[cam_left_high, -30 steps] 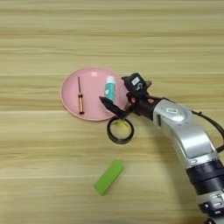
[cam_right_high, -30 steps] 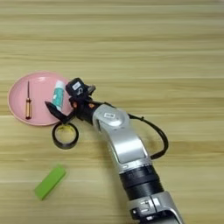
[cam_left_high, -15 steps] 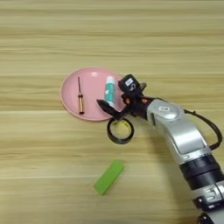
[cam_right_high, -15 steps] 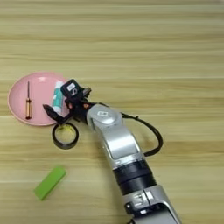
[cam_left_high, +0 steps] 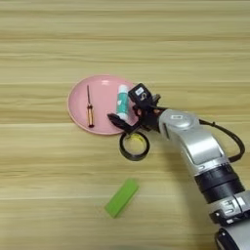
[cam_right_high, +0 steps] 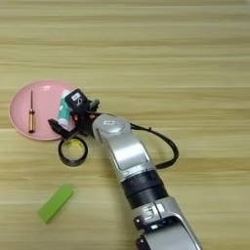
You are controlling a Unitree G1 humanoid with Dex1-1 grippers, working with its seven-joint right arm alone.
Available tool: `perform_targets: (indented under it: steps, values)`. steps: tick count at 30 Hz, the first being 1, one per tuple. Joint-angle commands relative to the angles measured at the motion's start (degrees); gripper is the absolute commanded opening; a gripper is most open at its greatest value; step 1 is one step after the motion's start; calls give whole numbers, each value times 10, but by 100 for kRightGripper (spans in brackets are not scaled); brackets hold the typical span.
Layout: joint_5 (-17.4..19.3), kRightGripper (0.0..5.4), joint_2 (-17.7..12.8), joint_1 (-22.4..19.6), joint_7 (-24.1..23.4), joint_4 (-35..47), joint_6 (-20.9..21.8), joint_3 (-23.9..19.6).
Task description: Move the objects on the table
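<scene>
At centre-left of the frame, a round pink plate (cam_left_high: 100, 103) on the light wooden plank table (cam_left_high: 195, 58) holds a thin orange-handled screwdriver (cam_left_high: 89, 107) and a white-and-teal tube (cam_left_high: 122, 102). The right gripper (cam_left_high: 128, 113) hangs over the plate's right rim with its two black fingers spread apart, holding nothing. Just below lies a black tape ring with yellow inside (cam_left_high: 134, 145); a flat green rectangular block (cam_left_high: 121, 197) sits lower down.

- Table (cam_left_high: 195, 49): light wood, matt, with plank grain.
- Plate (cam_left_high: 100, 88): smooth pink plastic, slight sheen.
- Forearm (cam_left_high: 195, 146): brushed silver metal.
- Tape ring (cam_left_high: 134, 146) at the plate's 5 o'clock: glossy black.
- Block (cam_left_high: 121, 197): matt green.
</scene>
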State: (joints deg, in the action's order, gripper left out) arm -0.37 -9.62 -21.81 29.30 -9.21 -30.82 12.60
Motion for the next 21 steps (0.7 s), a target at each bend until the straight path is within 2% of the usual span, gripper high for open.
perform_targets:
  steps: [1, 21]
  values:
    - [-2, 536, -1, -56, -7, 12, 1, -4]
    - [-6, 536, 6, -104, -15, -62, -16, -7]
